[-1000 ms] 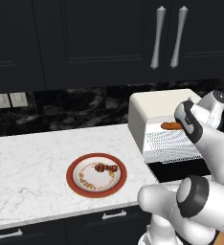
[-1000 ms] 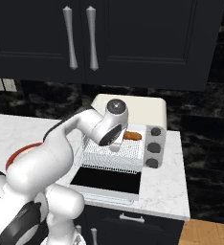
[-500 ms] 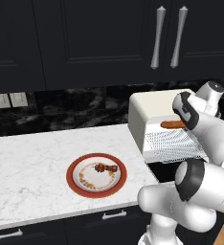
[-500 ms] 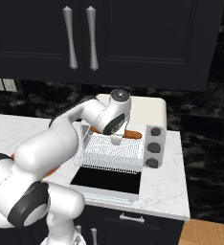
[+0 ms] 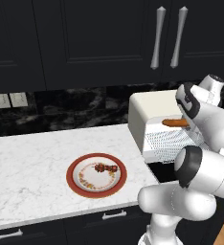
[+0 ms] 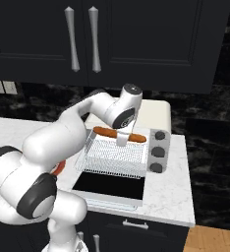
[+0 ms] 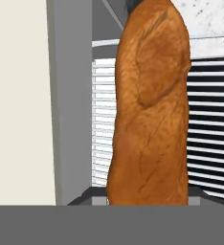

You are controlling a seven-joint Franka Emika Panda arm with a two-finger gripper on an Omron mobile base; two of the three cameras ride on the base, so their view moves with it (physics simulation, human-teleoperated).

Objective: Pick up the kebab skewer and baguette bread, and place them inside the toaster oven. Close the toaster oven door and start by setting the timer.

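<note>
The baguette bread (image 6: 107, 132) lies crosswise at the mouth of the cream-white toaster oven (image 6: 155, 114), just above the back of its pulled-out wire rack (image 6: 116, 156). My gripper (image 6: 122, 140) reaches down from above and is shut on the loaf's middle. In the hand view the baguette bread (image 7: 150, 110) stands close up over the rack's bars. From the left, the baguette bread (image 5: 173, 122) pokes out beside my gripper (image 5: 186, 120). The toaster oven door (image 6: 110, 184) hangs open and flat. The kebab skewer (image 5: 103, 168) lies on the red-rimmed plate (image 5: 72, 177).
Grey knobs (image 6: 157, 151) line the oven's right side. The white marble counter (image 5: 32, 162) spreads left of the plate. Dark upper cabinets with silver handles (image 5: 157, 36) hang overhead. Wall outlets (image 5: 9, 100) sit on the black backsplash.
The hand has turned and risen by the oven's mouth, with the elbow swinging, so the whole baguette now shows from the right. The loaf has hardly shifted over the rack.
</note>
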